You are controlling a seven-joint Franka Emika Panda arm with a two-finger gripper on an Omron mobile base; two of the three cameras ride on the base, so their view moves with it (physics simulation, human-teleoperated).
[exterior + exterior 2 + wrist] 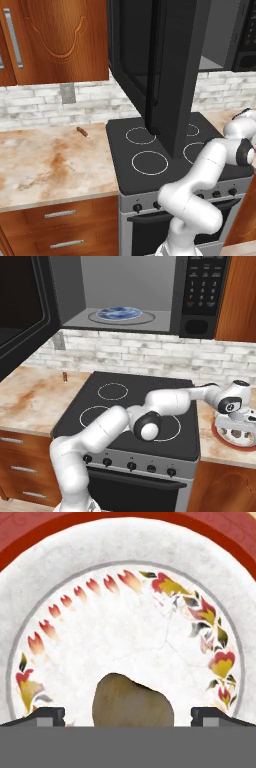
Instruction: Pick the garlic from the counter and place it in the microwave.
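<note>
Garlic (132, 701) on the plate (125, 587) sat between our hand's (128, 716) spread fingertips (42, 716), directly beneath.

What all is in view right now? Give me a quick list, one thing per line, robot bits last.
Tan lumpy garlic bulb: one, on the white floral plate, between the finger tips.
White floral plate with red rim: one, on the counter right of the stove, under the hand.
Beige marbled stone counter: one, both sides of the stove.
Small brown sausage-like item: one, on the left counter near the wall.
Black stovetop with white rings: one, centre.
Large black microwave: one, above the stove, door open.
Blue patterned dish: one, inside the microwave.
Wooden cabinet: upper left.
Gripper: one, dark tips apart either side of the garlic.
</note>
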